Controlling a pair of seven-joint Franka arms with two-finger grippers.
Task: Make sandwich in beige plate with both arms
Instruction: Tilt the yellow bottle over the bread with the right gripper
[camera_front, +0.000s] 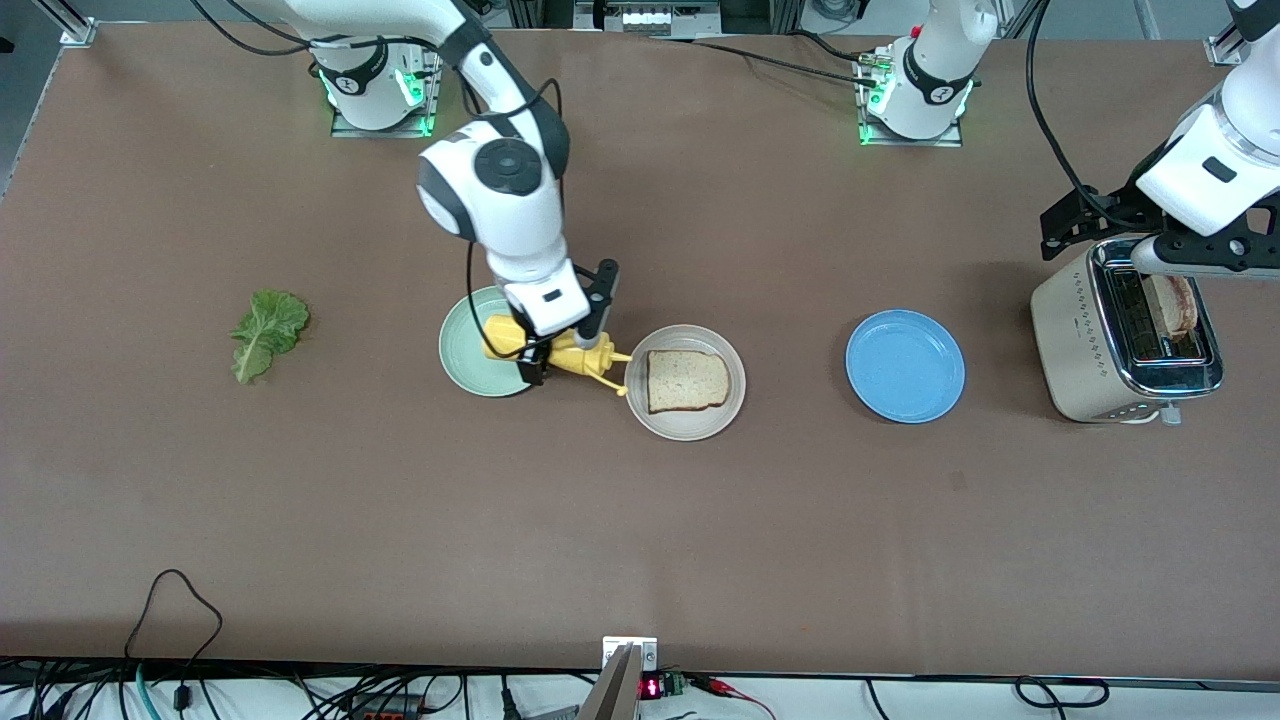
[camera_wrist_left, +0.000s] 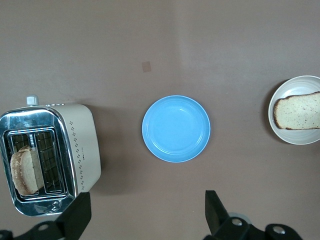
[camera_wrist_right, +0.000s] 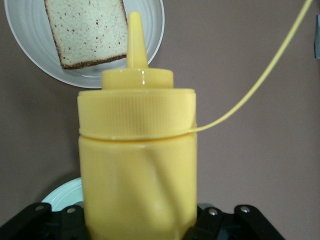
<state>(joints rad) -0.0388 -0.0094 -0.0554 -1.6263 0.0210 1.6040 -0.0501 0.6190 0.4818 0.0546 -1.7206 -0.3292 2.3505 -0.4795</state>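
Observation:
One bread slice (camera_front: 685, 381) lies on the beige plate (camera_front: 735, 400) at mid-table; both also show in the right wrist view, the slice (camera_wrist_right: 87, 30) on the plate (camera_wrist_right: 150, 30). My right gripper (camera_front: 540, 350) is shut on a yellow squeeze bottle (camera_front: 570, 355), held tilted over the edge of the mint-green plate (camera_front: 470, 350) with its nozzle toward the beige plate. A second bread slice (camera_front: 1175, 305) stands in the toaster (camera_front: 1075, 340). My left gripper (camera_front: 1085, 225) is open and empty, up in the air beside the toaster. The lettuce leaf (camera_front: 265, 330) lies toward the right arm's end.
A blue plate (camera_front: 905, 366) lies between the beige plate and the toaster. A thin yellow cap tether (camera_wrist_right: 250, 95) trails from the bottle. The toaster stands near the table edge at the left arm's end.

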